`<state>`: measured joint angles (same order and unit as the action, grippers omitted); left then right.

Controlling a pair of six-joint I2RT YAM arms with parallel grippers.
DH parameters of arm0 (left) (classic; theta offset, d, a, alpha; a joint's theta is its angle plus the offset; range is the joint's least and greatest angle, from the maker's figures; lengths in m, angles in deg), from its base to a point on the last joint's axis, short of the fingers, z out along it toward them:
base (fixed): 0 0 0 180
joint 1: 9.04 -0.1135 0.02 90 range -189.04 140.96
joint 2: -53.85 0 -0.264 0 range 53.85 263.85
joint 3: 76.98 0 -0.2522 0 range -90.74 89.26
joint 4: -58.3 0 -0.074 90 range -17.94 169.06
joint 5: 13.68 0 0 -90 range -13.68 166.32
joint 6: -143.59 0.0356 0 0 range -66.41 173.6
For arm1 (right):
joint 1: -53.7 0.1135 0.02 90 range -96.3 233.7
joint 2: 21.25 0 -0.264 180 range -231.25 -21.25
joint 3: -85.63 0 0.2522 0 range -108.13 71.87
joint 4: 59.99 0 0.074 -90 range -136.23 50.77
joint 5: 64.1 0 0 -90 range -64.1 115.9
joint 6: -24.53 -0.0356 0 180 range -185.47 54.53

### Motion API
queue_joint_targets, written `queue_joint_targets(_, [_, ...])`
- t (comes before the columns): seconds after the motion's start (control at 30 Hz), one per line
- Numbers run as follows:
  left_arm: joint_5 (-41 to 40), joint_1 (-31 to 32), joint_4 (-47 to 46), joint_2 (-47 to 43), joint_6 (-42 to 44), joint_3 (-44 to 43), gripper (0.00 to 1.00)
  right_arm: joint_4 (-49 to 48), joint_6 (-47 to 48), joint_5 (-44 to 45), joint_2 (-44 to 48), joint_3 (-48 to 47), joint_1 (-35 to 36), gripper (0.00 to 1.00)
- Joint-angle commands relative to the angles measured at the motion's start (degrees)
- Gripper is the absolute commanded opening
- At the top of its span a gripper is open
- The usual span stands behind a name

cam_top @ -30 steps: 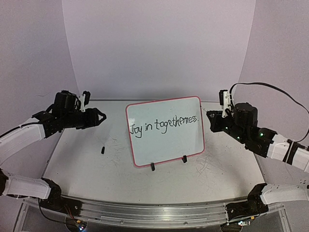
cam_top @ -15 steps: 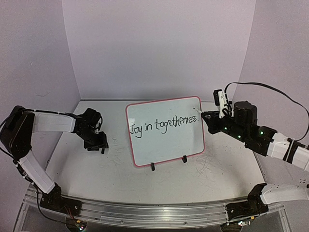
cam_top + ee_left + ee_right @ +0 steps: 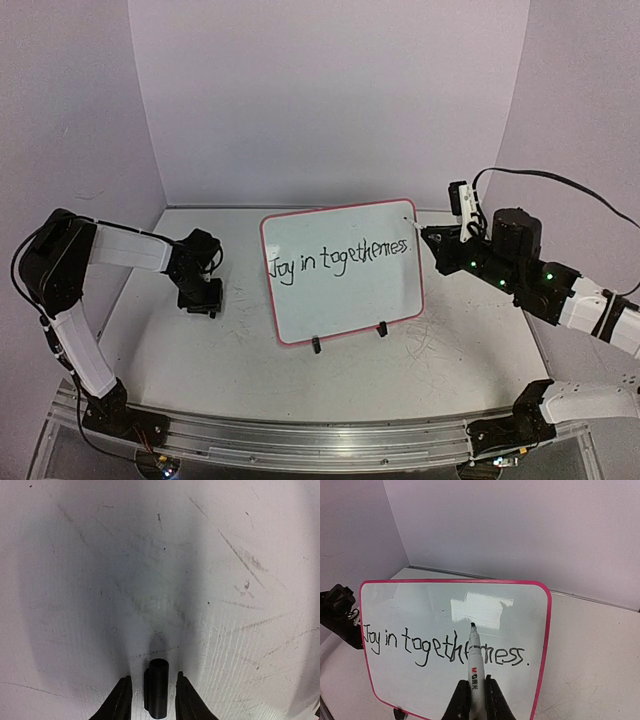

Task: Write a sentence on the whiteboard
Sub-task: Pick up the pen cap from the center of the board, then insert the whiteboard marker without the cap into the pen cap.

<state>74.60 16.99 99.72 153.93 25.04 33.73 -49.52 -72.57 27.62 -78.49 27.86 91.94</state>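
Whiteboard [image 3: 342, 270], red-pink rim, is standing propped on two black clip feet [image 3: 316, 345] at mid-table [image 3: 300, 390], between the two arms; its face is carrying the handwritten line "Joy in togetherness." in black. R tool [image 3: 476, 689] is gripping a white marker [image 3: 474, 667] w/ black tip, jaws closed tight on the barrel. The marker is pointing at the board, and in the top view its tip is lying by the board's upper R corner; whether tip & surface are touching cannot be told. L tool [image 3: 152, 697] is pointing down at the table well L of the board, jaws narrow, flanking a small black cap [image 3: 156, 687] that is resting on the scuffed table. A slim gap is showing on each side betw. cap & fingers [image 3: 120, 705], so no grip is showing
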Motion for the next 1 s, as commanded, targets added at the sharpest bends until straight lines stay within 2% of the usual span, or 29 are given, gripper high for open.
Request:
queue_joint_targets(0.0, [-4.55,0.32,0.2,0.44,-0.33,0.69,0.26,-0.64,0.68,1.17,0.89,-1.2,0.08,0.0])
queue_joint_targets(0.27, [-10.39,0.52,2.05,-10.59,-0.16,-0.1,0.05,0.66,-0.68,0.64,-0.2,-4.1,0.08,0.0])
queue_joint_targets(0.37, [-11.73,0.55,3.09,-15.82,2.05,-3.65,0.02,5.0,-2.54,-1.53,-1.94,-7.29,0.08,0.0])
queue_joint_targets(0.47, [-9.54,0.81,1.79,-23.12,6.1,-7.67,0.01,9.74,-4.74,-7.69,-3.74,-10.79,0.08,0.0])
queue_joint_targets(0.57, [-2.52,3.99,-5.26,-30.73,15.87,-9.65,0.01,12.56,-5.72,-19.27,-5.6,-14.35,0.08,0.0])
queue_joint_targets(0.67, [3.11,14.16,-13.89,-37.08,30.35,-5.98,0.0,14.08,-6.59,-30.44,-9.29,-18.12,0.2,0.0])
queue_joint_targets(0.73, [4.03,20.4,-17.02,-40.42,38.03,-2.88,0.0,14.18,-7.94,-36.47,-11.62,-20.12,0.64,0.0])
queue_joint_targets(0.83, [3.91,24.5,-17.59,-42.34,45.51,-0.6,0.0,14.43,-10.09,-42.3,-15.42,-23.92,2.09,0.0])
queue_joint_targets(0.97, [2.48,29.79,-17.48,-42.22,53.79,0.81,0.0,14.65,-11.74,-43.22,-20.15,-29.9,6.0,0.0])
